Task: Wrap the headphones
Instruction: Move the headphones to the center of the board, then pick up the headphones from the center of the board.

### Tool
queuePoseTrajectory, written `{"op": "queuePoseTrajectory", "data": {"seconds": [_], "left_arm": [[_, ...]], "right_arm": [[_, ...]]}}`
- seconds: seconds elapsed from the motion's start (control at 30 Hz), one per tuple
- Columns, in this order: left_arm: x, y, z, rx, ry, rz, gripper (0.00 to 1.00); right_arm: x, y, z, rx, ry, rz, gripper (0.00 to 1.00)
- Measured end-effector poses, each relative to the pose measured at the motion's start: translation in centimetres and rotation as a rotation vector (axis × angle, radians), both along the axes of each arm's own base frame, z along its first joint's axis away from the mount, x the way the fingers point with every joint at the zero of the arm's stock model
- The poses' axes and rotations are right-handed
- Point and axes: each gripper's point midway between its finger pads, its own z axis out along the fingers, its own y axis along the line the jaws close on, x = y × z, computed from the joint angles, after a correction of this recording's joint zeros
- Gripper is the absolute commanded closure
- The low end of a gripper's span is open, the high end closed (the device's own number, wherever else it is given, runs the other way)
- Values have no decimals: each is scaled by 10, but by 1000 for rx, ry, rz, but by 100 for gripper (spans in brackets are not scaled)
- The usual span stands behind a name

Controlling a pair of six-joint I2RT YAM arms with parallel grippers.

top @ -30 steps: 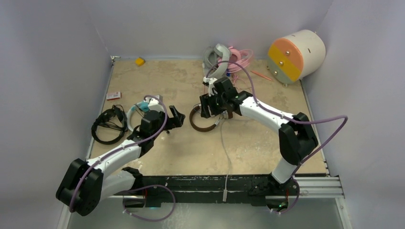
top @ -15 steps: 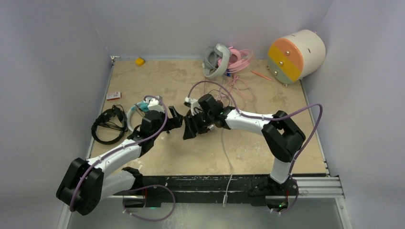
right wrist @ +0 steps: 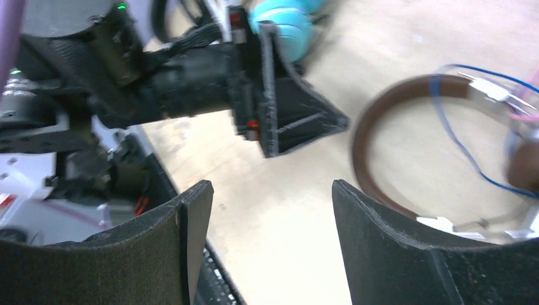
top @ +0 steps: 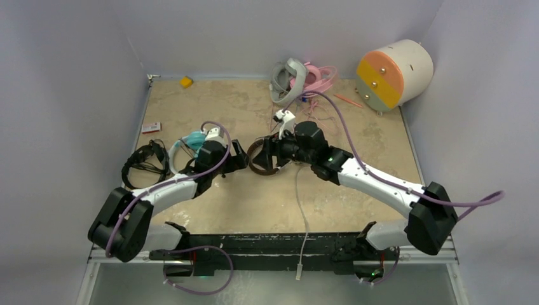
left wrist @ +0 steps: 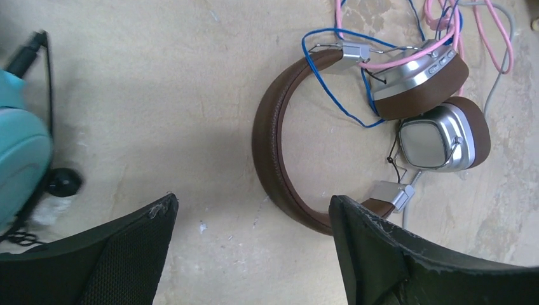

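At mid-table: wrapping not yet started

Left gripper [left wrist: 251,216] and right gripper [right wrist: 273,197] face each other, fingers apart, holding nothing. Between them the brown headphones [left wrist: 270,152] lie flat, their blue cable [left wrist: 330,95] loose and crossed by a pink cable [left wrist: 407,54]. Farther back, the grey pair [top: 289,81] and pink pair [top: 318,76] lie heaped. All the winding seems left to do.

L arm [top: 159,190]: base near-left, elbow low, forearm runs fwd and right toward centre.
L gripper [top: 239,156] [left wrist: 251,213]: points right, jaws wide apart, no grip.
R arm [top: 381,184]: base near-right, elbow far out to the right, forearm stretched long, fwd and left toward centre.
R gripper [top: 267,156] [right wrist: 272,190]: points left, jaws apart, no grip.
Both grippers face each other tip to tip, near but not touching. R wrist cam shows L gripper straight ahead.
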Motion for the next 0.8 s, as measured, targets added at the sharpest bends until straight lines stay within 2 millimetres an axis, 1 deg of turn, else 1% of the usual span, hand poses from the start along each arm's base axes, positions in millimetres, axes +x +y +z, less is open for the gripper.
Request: {"op": "queuePoseTrajectory", "data": {"seconds": [0.03, 0.1, 0.13, 0.2, 0.27, 0.37, 0.43, 0.57, 0.63, 0.7, 0.73, 0.77, 0.8], "left_arm": [[1, -3, -2, -9, 17, -1, 13], [3, -9, -10, -24, 64, -4, 13], [4, -14, -15, -27, 99, -5, 13], [10, -22, -21, -24, 152, -2, 21], [21, -33, -24, -12, 200, 2, 23], [37, -48, -23, 27, 243, 13, 29], [43, -56, -24, 59, 257, 20, 34], [38, -67, -36, 149, 295, 16, 43], [35, -68, -48, 204, 331, 14, 52], [38, -69, -49, 235, 340, 19, 63], [39, -68, -51, 249, 344, 22, 76], [41, -66, -52, 266, 346, 29, 97], [42, -64, -53, 280, 345, 37, 100]], "right_arm": [[2, -3, -1, -4, 0, -13, 27], [13, -22, -9, -34, -11, -108, 27], [14, -30, -13, -48, -14, -139, 27], [18, -46, -18, -72, -25, -202, 27], [19, -57, -16, -79, -45, -248, 27], [20, -65, -9, -70, -73, -285, 27], [22, -70, -5, -65, -91, -309, 27], [26, -83, -9, -91, -111, -367, 27], [30, -91, -14, -122, -113, -405, 27], [34, -104, -21, -176, -99, -454, 27], [37, -110, -23, -203, -89, -477, 27], [40, -115, -24, -222, -79, -495, 27], [44, -119, -24, -233, -72, -508, 28]]}}
